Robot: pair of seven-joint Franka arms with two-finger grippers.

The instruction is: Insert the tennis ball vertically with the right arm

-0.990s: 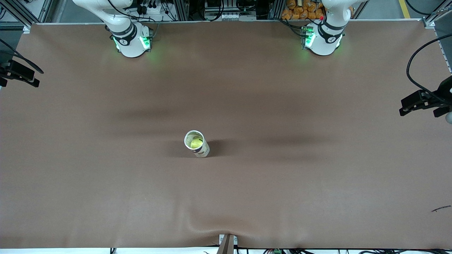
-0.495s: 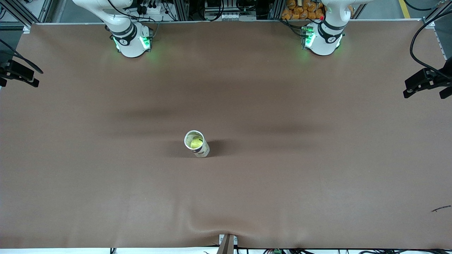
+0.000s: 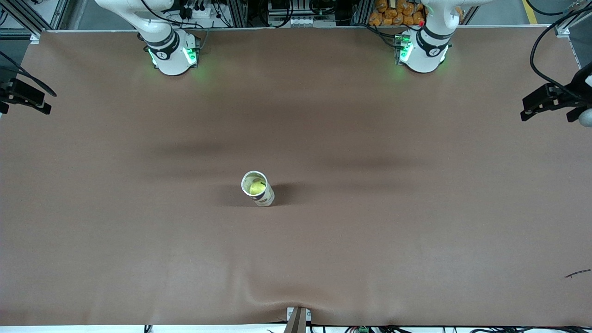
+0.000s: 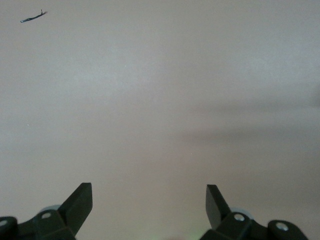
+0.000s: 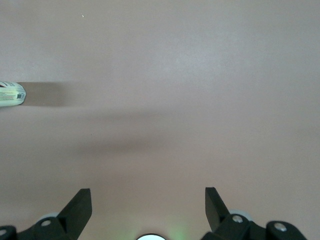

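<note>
Right gripper (image 5: 148,200) with fingers spread wide, clamped on nothing, up over bare brown table (image 3: 370,259) at the right arm's edge. Left gripper (image 4: 149,200) likewise agape and empty, over the table's edge at the left arm's end. Tennis ball (image 3: 255,187) down inside the upright can (image 3: 258,188), mid-table, well apart from both grippers. Small dark scrap (image 3: 577,274) near the front corner at the left arm's end.

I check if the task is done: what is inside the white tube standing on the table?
Inside the upright tube a yellow-green tennis ball shows through the open top. What lies under the ball is covered.
</note>
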